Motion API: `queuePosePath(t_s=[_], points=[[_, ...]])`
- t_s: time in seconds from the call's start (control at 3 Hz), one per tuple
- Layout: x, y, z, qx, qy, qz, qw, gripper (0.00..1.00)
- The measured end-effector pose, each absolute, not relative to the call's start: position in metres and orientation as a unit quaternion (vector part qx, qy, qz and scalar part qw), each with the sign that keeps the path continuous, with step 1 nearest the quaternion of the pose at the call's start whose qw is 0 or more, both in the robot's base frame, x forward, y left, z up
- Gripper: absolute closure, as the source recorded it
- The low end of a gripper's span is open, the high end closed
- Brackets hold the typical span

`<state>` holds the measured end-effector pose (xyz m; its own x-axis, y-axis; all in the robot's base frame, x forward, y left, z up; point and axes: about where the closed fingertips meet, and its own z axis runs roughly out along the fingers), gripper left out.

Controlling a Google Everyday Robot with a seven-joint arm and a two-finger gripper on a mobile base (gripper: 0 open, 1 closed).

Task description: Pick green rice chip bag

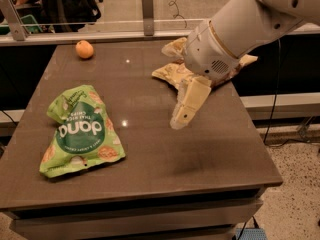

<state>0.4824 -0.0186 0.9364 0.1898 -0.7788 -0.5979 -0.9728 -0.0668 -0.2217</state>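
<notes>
The green rice chip bag lies flat on the left part of the dark table, lime green with a dark green circle and white "dang" lettering. My gripper hangs from the white arm above the middle of the table, well to the right of the bag and not touching it. It holds nothing.
A cream-and-brown chip bag lies at the back right, partly hidden behind my arm. An orange sits at the back left corner. A rail and glass partition run behind the table. The table's front and right edges are close.
</notes>
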Motion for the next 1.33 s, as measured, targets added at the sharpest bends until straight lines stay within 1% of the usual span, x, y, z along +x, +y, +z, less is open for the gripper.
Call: queuePosePath(t_s=[0.33,1.0,1.33], points=[[0.482,-0.018,0.936,-0.716,0.608,0.168,0.299,0.0],[0.51,0.055,0.912,-0.796,0.475,0.218,0.307,0.0],[0.515,0.1,0.895,-0.839,0.405,0.222,0.288,0.0]])
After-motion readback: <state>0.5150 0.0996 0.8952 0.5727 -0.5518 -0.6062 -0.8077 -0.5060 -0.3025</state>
